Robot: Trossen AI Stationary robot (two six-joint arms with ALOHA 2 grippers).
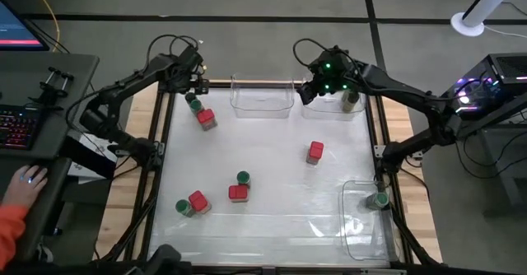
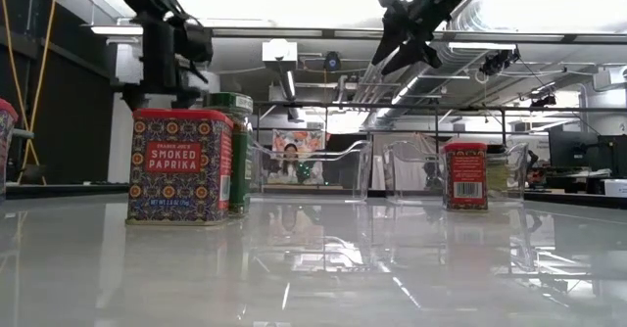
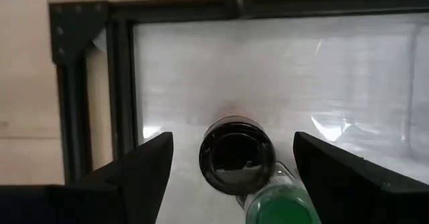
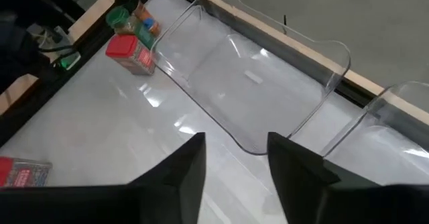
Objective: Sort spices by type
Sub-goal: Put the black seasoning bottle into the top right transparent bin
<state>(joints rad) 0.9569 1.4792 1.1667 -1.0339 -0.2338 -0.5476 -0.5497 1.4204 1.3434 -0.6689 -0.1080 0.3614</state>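
Top-down and level views of a glossy white table [image 1: 272, 184], taken partway through sorting spice containers by type.

Left end effector [image 1: 196, 84] hovering at upper left of the high view, fingers spread wide, straddling a dark-capped round glass jar [image 3: 236, 154] from above; a green-capped round jar [image 1: 194, 104] and a red-capped squarish tin [image 1: 206, 118] standing just beside it. Wide stance judged as preparation for a grasp, nothing being held.

Right end effector [image 1: 323, 86] hanging at upper centre-right, over the gap between two clear plastic bins, fingers [image 4: 191, 167] partly apart and gripping nothing. Left-hand clear bin [image 1: 262, 95] showing no contents; right-hand clear bin [image 1: 346, 100] holding a pale jar [image 1: 352, 100], cap colour not discernible. Placement judged as a drop-off point for one type.

Third clear plastic bin [image 1: 362, 217] lying at lower right, containing one green-capped jar [image 1: 379, 200], apparently serving as the green-cap destination.

Remaining spices standing unsorted on the open table: a red squarish tin [image 1: 315, 151] right of centre; a green-capped jar [image 1: 243, 178] touching or just behind a red tin [image 1: 238, 193] at lower centre; a further green-capped jar [image 1: 183, 207] and red tin [image 1: 198, 202] paired at lower left. In the low view, a "Smoked Paprika" tin [image 2: 180, 166] standing upright in front of a green jar.

A person's hand [image 1: 31, 176] resting at the left edge, off the table.
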